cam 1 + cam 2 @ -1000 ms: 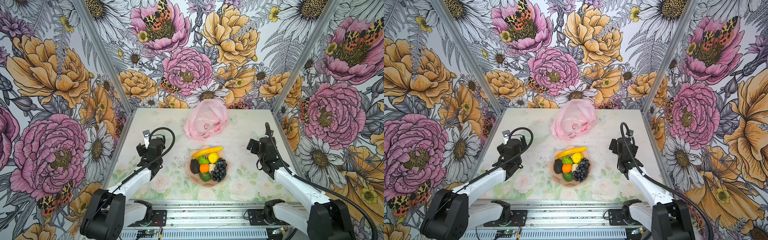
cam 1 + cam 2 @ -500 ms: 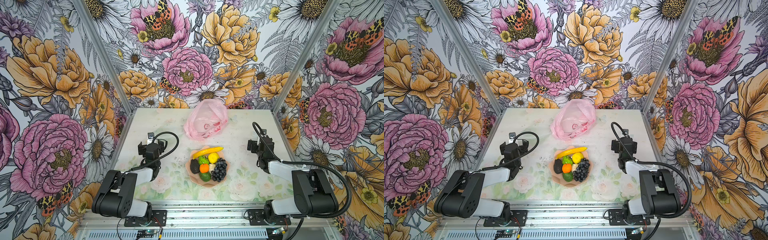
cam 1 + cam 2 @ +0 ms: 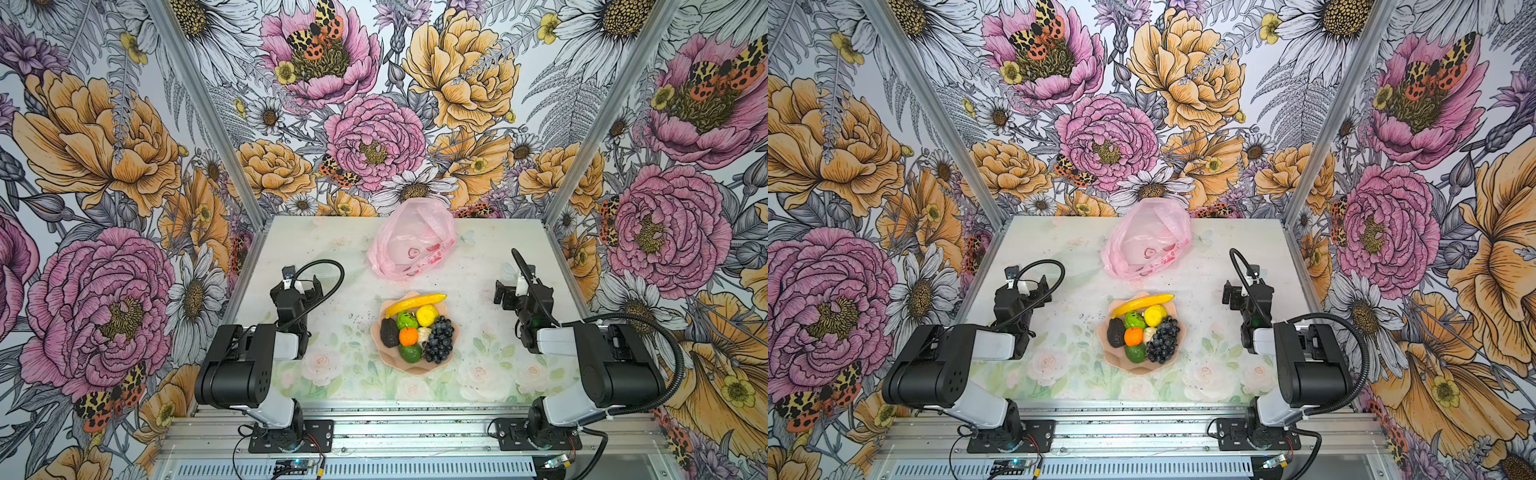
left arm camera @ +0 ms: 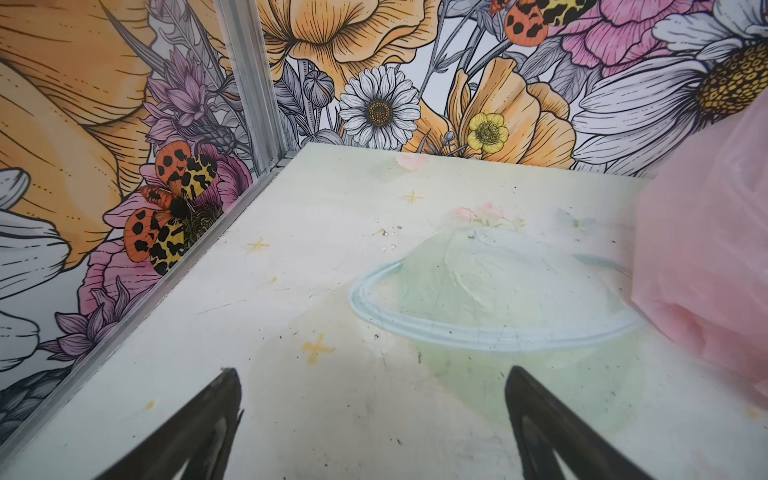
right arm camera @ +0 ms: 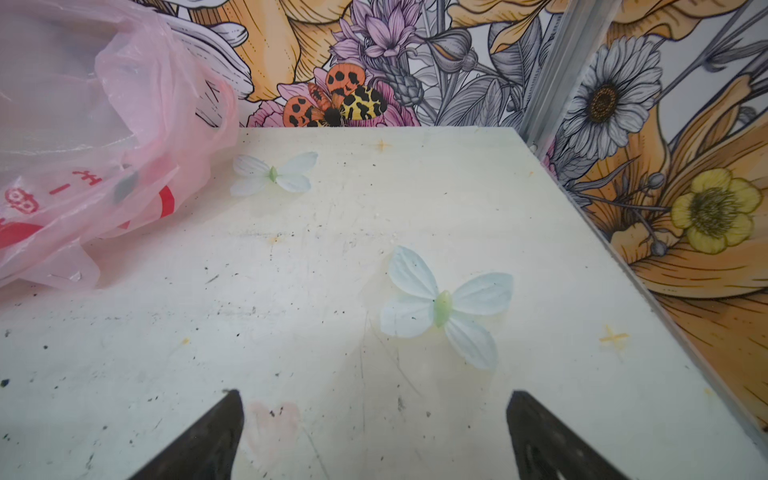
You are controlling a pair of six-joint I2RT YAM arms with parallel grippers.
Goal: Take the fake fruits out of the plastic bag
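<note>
The pale tabletop (image 3: 316, 249) bears a faded print of roses and leaves, with many dark specks and scratches. Two things lie directly on it. A thin, crumpled, translucent pink plastic bag (image 3: 411, 239) with red print lies near the back wall. A peach petal-edged bowl (image 3: 415, 369) stands in the middle, apart from the bag.

In the left wrist view, the plastic bag (image 4: 706, 266) is blurred and cropped.

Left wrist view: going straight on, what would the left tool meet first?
Probably the table, since the open left tool tilts down toward it; the plastic bag sits off that line, though depth is unclear.
</note>
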